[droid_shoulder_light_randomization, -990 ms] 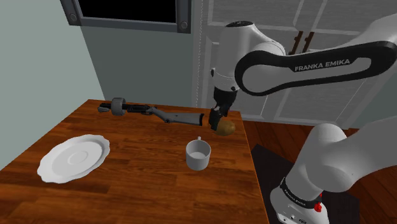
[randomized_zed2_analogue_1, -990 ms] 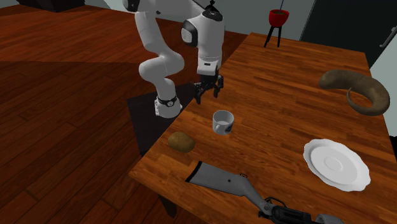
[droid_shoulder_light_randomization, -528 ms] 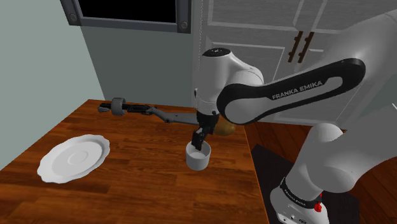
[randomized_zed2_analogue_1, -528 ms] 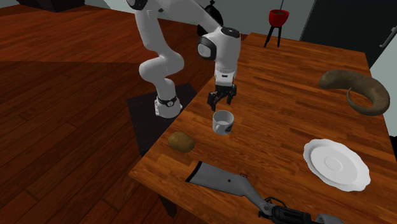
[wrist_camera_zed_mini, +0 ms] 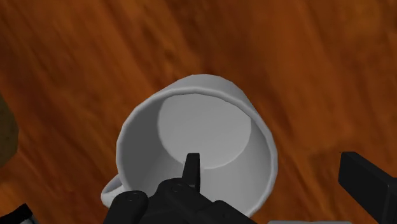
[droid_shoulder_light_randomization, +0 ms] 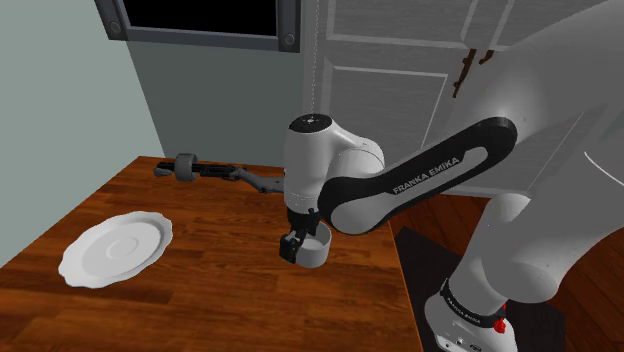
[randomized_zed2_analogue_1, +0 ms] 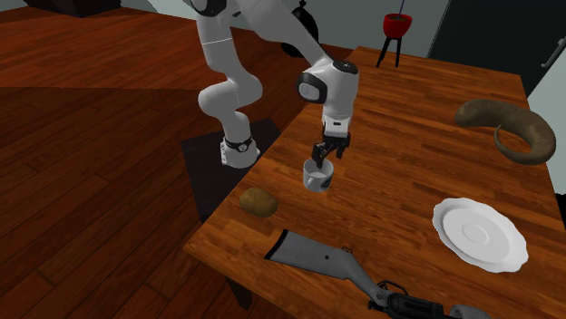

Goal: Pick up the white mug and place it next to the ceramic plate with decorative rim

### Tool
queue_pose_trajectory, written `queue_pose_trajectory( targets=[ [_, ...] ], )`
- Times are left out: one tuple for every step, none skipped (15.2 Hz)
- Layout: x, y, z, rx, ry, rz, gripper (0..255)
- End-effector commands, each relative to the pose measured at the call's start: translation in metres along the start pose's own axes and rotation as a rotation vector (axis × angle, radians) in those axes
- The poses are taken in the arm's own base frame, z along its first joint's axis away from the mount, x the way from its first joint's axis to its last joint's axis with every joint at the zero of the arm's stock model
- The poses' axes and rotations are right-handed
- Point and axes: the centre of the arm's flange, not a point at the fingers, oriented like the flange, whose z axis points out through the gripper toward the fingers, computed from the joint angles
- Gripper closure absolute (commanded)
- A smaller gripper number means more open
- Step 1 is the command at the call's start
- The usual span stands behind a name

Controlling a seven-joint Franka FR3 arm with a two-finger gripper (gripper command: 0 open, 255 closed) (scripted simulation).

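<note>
The white mug (wrist_camera_zed_mini: 210, 127) stands upright on the wooden table (droid_shoulder_light_randomization: 200, 290), its handle toward the potato. My black gripper (wrist_camera_zed_mini: 191, 191) hangs open just over its rim, and one finger (wrist_camera_zed_mini: 369, 184) stands well clear of the mug's wall. In the shoulder view the gripper (droid_shoulder_light_randomization: 292, 245) covers the left side of the mug (droid_shoulder_light_randomization: 318, 252). From the second exterior view the gripper (randomized_zed2_analogue_1: 323, 159) sits right above the mug (randomized_zed2_analogue_1: 317, 181). The white plate with a scalloped rim (droid_shoulder_light_randomization: 115, 248) lies far to the shoulder view's left, and shows as the plate (randomized_zed2_analogue_1: 479, 234) across the table.
A grey rifle (randomized_zed2_analogue_1: 336, 263) lies along one table edge, with a brown potato (randomized_zed2_analogue_1: 258, 202) near its butt. A curved brown horn (randomized_zed2_analogue_1: 508, 127) and a red bowl on a tripod (randomized_zed2_analogue_1: 396, 27) sit at the far side. White cabinet doors (droid_shoulder_light_randomization: 400, 60) stand behind the arm.
The arm has swung away from the potato and come down over the mug. The fingers have stayed open, and the mug has not moved.
</note>
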Motion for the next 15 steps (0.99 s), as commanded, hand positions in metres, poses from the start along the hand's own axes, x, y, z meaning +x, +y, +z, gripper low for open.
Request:
queue_pose_trajectory(
  targets=[
    [0.000,-0.002,0.010,0.001,0.001,0.000,0],
    [0.000,-0.002,0.016,0.001,0.001,0.000,0],
    [0.000,-0.002,0.021,0.001,0.001,0.000,0],
    [0.000,-0.002,0.026,0.001,0.001,0.000,0],
    [0.000,-0.002,0.029,0.001,0.001,0.000,0],
    [0.000,-0.002,0.029,0.001,0.001,0.000,0],
    [0.000,-0.002,0.029,0.001,0.001,0.000,0],
    [0.000,-0.002,0.029,0.001,0.001,0.000,0],
    [0.000,-0.002,0.029,0.001,0.001,0.000,0],
    [0.000,-0.002,0.029,0.001,0.001,0.000,0],
    [0.000,-0.002,0.029,0.001,0.001,0.000,0],
    [0.000,-0.002,0.029,0.001,0.001,0.000,0],
    [0.000,-0.002,0.029,0.001,0.001,0.000,255],
    [0.000,-0.002,0.029,0.001,0.001,0.000,255],
    [0.000,-0.002,0.029,0.001,0.001,0.000,255]
  ],
)
